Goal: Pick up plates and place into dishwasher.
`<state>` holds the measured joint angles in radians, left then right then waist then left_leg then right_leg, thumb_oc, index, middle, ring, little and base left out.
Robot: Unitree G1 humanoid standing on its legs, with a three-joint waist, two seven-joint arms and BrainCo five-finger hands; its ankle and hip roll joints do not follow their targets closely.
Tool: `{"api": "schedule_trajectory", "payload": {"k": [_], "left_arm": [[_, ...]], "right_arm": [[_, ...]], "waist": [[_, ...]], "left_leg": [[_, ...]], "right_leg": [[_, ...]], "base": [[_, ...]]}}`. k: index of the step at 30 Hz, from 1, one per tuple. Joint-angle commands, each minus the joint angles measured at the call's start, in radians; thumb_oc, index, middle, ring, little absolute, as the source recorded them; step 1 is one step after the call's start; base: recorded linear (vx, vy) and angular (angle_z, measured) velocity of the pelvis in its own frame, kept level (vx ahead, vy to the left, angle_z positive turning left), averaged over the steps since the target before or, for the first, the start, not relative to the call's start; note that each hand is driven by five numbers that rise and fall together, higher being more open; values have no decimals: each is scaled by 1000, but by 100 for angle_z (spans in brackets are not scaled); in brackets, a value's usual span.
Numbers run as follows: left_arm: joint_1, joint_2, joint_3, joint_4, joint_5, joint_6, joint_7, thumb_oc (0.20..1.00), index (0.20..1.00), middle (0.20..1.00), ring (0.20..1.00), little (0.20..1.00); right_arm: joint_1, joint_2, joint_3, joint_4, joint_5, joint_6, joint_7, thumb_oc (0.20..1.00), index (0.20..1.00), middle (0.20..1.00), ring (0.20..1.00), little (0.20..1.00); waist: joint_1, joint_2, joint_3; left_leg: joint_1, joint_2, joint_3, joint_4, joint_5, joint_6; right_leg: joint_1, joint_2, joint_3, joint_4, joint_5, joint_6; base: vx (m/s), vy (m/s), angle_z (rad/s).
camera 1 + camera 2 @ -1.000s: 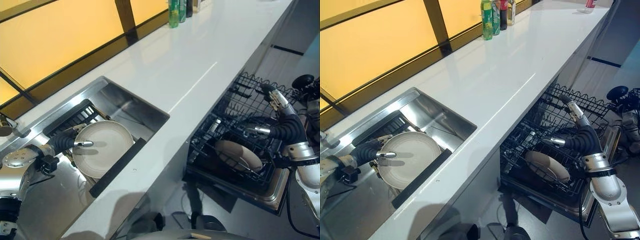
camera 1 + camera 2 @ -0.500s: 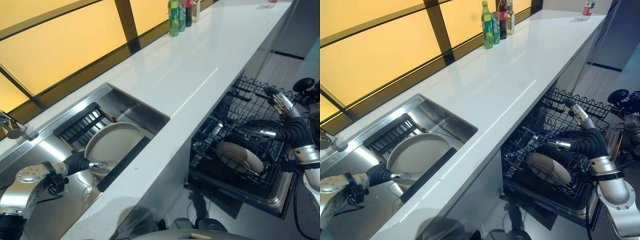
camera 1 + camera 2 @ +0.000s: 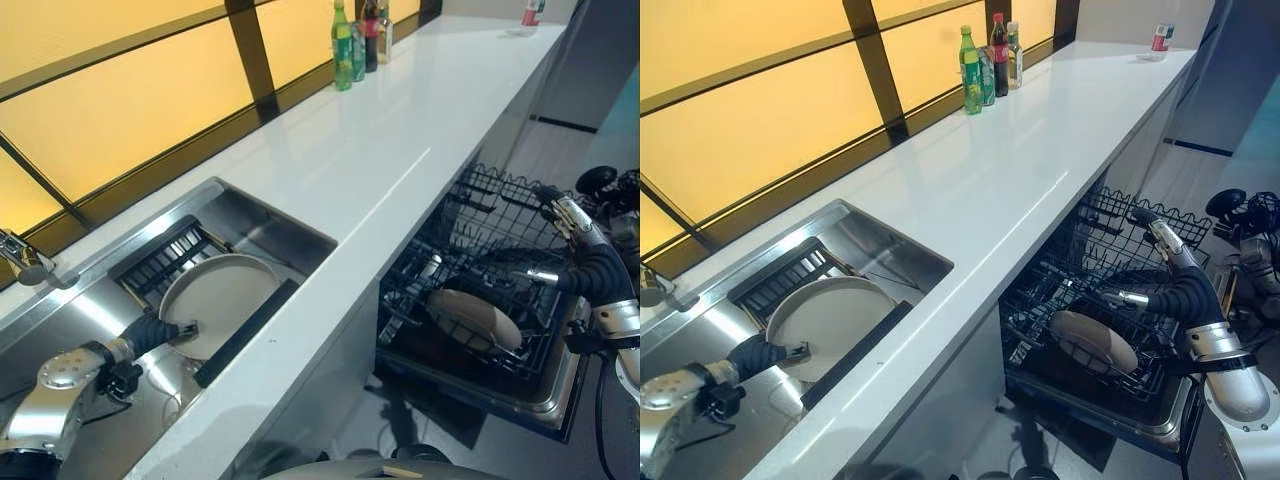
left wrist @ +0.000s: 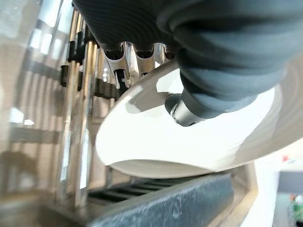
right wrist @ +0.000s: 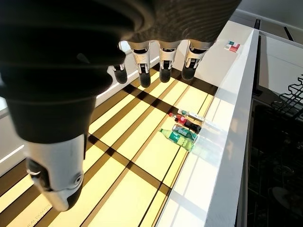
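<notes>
Head stereo downward; wrist cameras close

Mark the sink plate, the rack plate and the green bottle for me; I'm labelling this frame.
sink plate (image 3: 222,298): left eye view, bare middle of its face.
rack plate (image 3: 1095,342): right eye view, centre of its upturned surface.
green bottle (image 3: 969,70): right eye view, mid-body.

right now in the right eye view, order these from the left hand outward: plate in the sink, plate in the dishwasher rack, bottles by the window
1. Plate in the sink, held by the left hand.
2. Plate in the dishwasher rack, across the counter, lower right.
3. Bottles, far end by the window.
</notes>
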<state>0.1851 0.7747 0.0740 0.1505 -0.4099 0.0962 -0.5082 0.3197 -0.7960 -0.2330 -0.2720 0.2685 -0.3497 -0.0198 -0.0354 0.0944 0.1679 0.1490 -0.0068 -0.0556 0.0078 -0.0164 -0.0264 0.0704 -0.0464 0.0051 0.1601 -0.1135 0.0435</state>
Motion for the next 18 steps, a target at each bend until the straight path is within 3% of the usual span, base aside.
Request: {"api": "schedule_trajectory", "payload": {"k": [1, 6, 10, 18], "left_arm": [[-6, 34, 102, -16, 75, -128, 145, 200, 200, 200, 200, 200], [-20, -20, 168, -44, 139, -249, 318, 200, 200, 200, 200, 200], [-38, -47, 234, -132, 139, -301, 424, 200, 200, 200, 200, 200], [-51, -63, 338, -266, 103, -373, 500, 200, 200, 200, 200, 200]], "right_arm": [[-5, 13, -44, -65, -1, -57, -4, 1000, 1000, 1000, 1000, 1000], [-21, 55, -40, -65, -38, -68, -18, 1000, 1000, 1000, 1000, 1000], [-30, 90, -50, -80, -57, -67, -57, 1000, 1000, 1000, 1000, 1000], [-50, 134, -99, -98, -101, -52, -167, 1000, 1000, 1000, 1000, 1000]], "waist": [[36, -64, -63], [45, -75, -74], [52, -83, -90], [66, -89, -122]], "left_leg": [[-97, -75, -35, 106, -52, 23], [-92, -69, -37, 85, -50, 18], [-99, -61, -39, 68, -41, 12], [-100, -44, -46, 29, -31, 3]], "right_leg": [[-33, -99, -20, -3, 47, 152], [-29, -96, -32, -10, 38, 145], [-37, -92, -45, -17, 39, 138], [-35, -78, -77, -30, 24, 118]], "base": [[-59, -12, 4], [-78, -15, 2], [-133, -23, 2], [-166, -47, 10]]}}
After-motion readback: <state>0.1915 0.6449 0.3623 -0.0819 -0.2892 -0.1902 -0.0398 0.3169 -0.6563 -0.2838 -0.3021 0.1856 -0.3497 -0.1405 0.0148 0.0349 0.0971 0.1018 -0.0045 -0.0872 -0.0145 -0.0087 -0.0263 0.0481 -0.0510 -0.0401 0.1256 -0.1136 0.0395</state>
